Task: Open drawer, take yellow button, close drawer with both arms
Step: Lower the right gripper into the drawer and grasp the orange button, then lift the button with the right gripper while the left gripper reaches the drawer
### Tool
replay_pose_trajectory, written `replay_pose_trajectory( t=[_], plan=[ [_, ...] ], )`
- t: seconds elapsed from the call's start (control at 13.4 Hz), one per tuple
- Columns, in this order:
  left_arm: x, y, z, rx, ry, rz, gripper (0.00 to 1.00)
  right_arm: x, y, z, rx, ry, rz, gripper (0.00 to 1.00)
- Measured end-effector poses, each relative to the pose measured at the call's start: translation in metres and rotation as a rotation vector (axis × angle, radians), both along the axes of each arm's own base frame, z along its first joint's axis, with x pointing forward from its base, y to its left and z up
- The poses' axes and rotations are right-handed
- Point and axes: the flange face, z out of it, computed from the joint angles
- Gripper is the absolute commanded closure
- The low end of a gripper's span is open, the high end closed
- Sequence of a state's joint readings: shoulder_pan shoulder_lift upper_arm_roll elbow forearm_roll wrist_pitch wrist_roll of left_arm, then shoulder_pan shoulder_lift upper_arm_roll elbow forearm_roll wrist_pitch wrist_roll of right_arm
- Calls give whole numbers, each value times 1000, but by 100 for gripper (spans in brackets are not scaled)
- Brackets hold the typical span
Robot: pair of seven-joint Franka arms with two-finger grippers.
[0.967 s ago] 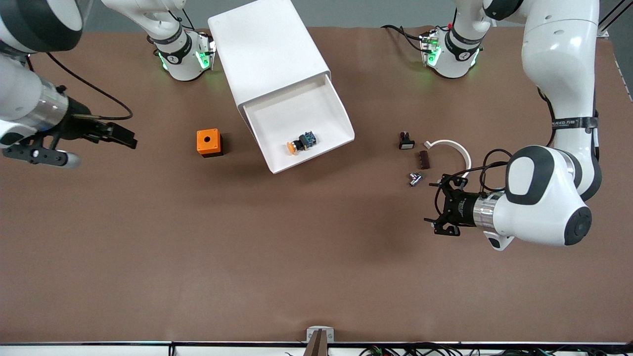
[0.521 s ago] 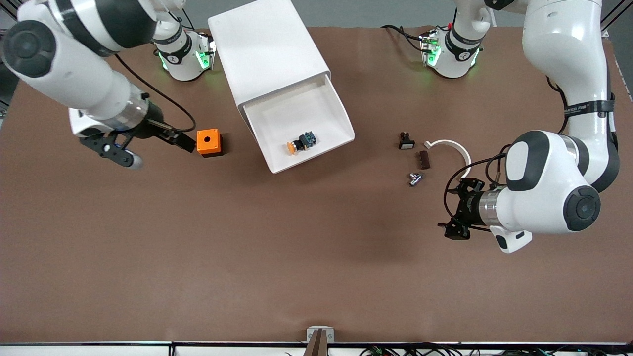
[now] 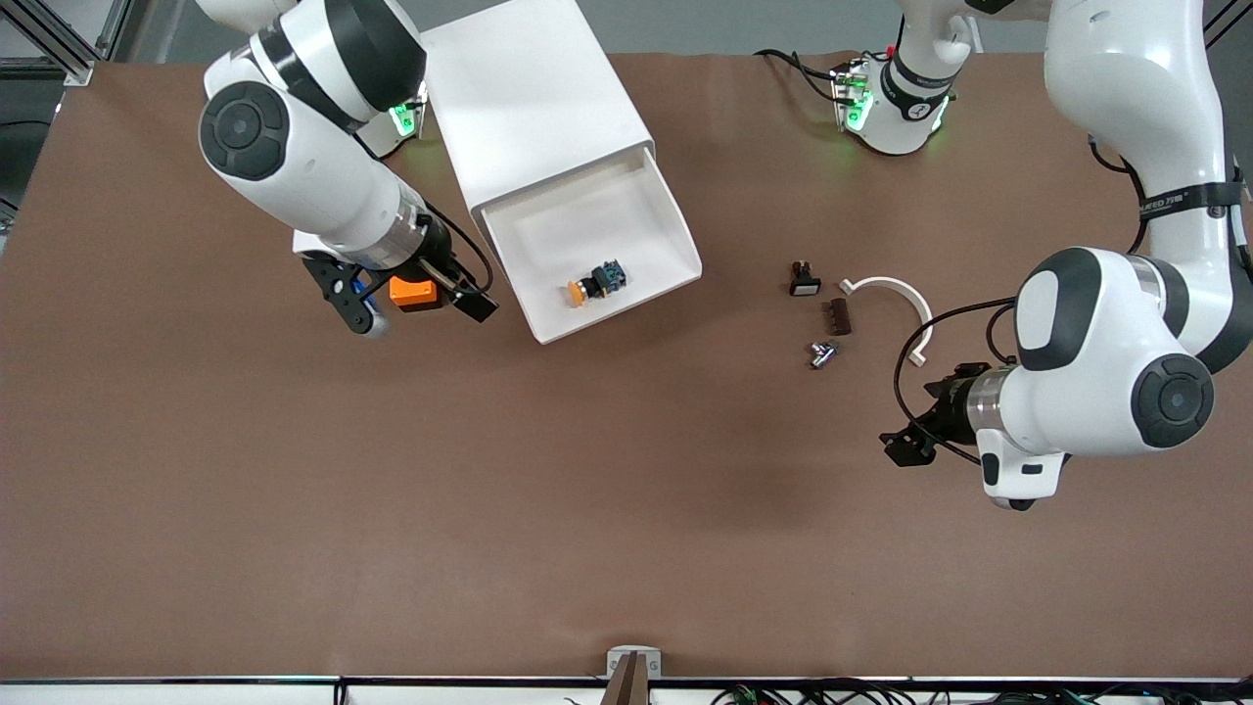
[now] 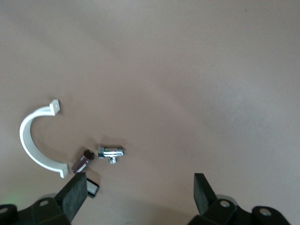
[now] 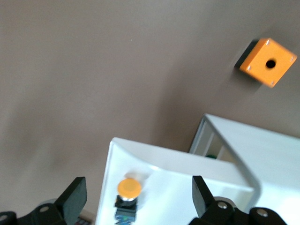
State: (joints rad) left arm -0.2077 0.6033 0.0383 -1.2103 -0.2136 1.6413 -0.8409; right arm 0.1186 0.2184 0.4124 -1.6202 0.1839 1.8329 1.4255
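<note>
The white cabinet [image 3: 529,108] stands near the robot bases with its top drawer [image 3: 685,250] pulled open. The button [image 3: 593,282], with an orange cap and a black-and-blue body, lies inside the drawer near its front corner. In the right wrist view the button [image 5: 129,187] sits between my open fingers, inside the drawer rim [image 5: 110,159]. My right gripper [image 3: 475,304] is open and empty, in the air over the table beside the drawer's front corner. My left gripper [image 3: 901,447] is open and empty, high over bare table near the small parts. It is open in its wrist view too [image 4: 139,197].
An orange cube with a hole [image 3: 411,292] sits partly under my right wrist and also shows in the right wrist view [image 5: 268,62]. A white curved clamp [image 3: 896,294], a brown part [image 3: 839,316], a metal fitting [image 3: 820,353] and a black white-faced part [image 3: 805,281] lie toward the left arm's end.
My right arm has swung in from its end of the table, across the orange cube to the drawer's corner. My left gripper has drawn back a little from the small parts.
</note>
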Motion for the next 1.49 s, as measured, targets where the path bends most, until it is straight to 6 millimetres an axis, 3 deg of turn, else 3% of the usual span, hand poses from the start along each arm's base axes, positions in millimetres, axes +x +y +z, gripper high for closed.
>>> replay_pose_trajectory(
  t=[0.3,0.74,1.19,1.49],
  plan=[
    [0,7,9,40,-32,-81,0,-11,50,-20,30,14,-130,1],
    [-4,-8,7,41,-38,-172,0,-51,113,-66,3,5,-163,1],
    [-7,-12,0,42,-24,-179,0,-63,137,-98,-36,-14,-155,3],
    [-10,-23,-10,44,-8,-196,0,-80,149,-116,-53,-23,-140,22]
  ],
)
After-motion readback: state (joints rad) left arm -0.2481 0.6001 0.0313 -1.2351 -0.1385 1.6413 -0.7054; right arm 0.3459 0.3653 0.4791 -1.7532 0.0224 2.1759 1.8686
